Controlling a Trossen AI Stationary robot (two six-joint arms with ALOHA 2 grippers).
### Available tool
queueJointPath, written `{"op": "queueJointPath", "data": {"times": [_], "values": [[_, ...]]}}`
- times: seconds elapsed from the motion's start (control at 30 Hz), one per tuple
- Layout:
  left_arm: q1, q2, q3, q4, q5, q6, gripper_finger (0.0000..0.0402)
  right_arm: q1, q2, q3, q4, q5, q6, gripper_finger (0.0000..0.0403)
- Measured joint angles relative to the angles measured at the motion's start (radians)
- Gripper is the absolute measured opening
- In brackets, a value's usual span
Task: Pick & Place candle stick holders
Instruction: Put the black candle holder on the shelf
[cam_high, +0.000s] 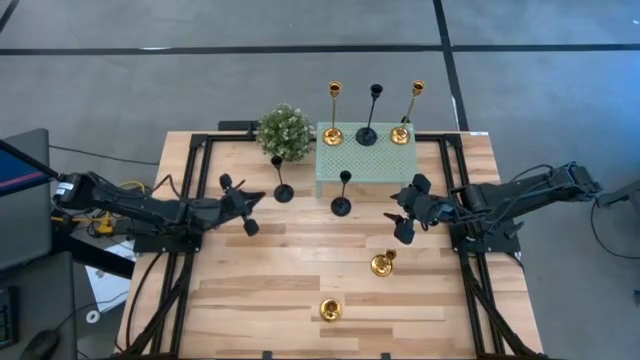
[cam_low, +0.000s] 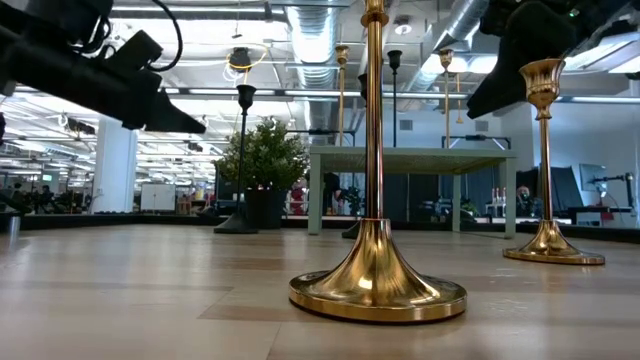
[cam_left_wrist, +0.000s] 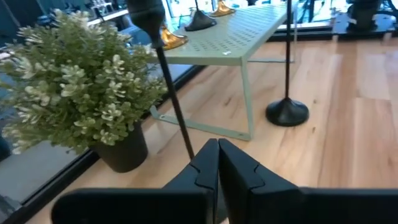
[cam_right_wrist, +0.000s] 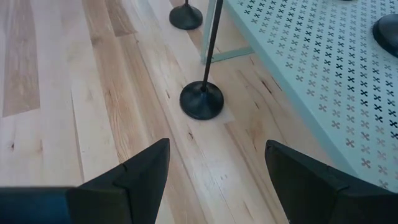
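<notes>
High view looks straight down, covers the whole table and both arms. Low view sits at tabletop height, faces level across into the room, very near a gold holder. Left wrist view looks close at the plant and the mint stand. Right wrist view angles down at the stand; both wrist views share it.

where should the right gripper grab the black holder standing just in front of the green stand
Grip the black holder on its thin upright stem, mid-height, coming level from the right gripper side. The flat round base is too wide and low, and the mint stand blocks the back.
</notes>
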Motion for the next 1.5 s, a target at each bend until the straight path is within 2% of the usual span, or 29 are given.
{"op": "queueJointPath", "data": {"times": [0.17,0.4,0.7,0.87,1.07,1.5], "values": [[0.033,0.034,0.0,0.029,0.059,0.001,0.0041,0.0,0.0,0.0,0.0,0.0,-0.014,0.0255],[0.08,0.174,0.0,0.206,0.146,0.001,0.0114,0.0,0.0,0.0,-0.001,0.0,-0.018,0.0255],[0.137,0.328,0.0,0.313,0.151,-0.001,0.0191,0.0,0.0,0.0,-0.007,0.0,-0.018,0.0255],[0.152,0.403,0.0,0.448,0.151,-0.032,0.0223,0.0,0.0,0.0,-0.008,0.0,-0.017,0.0255],[0.151,0.452,0.0,0.503,0.187,-0.034,0.0239,0.0,0.0,0.0,-0.008,0.0,-0.017,0.0255],[0.149,0.454,0.0,0.509,0.335,-0.082,0.0234,0.0,-0.003,0.0,-0.009,-0.001,-0.055,0.0255]]}}
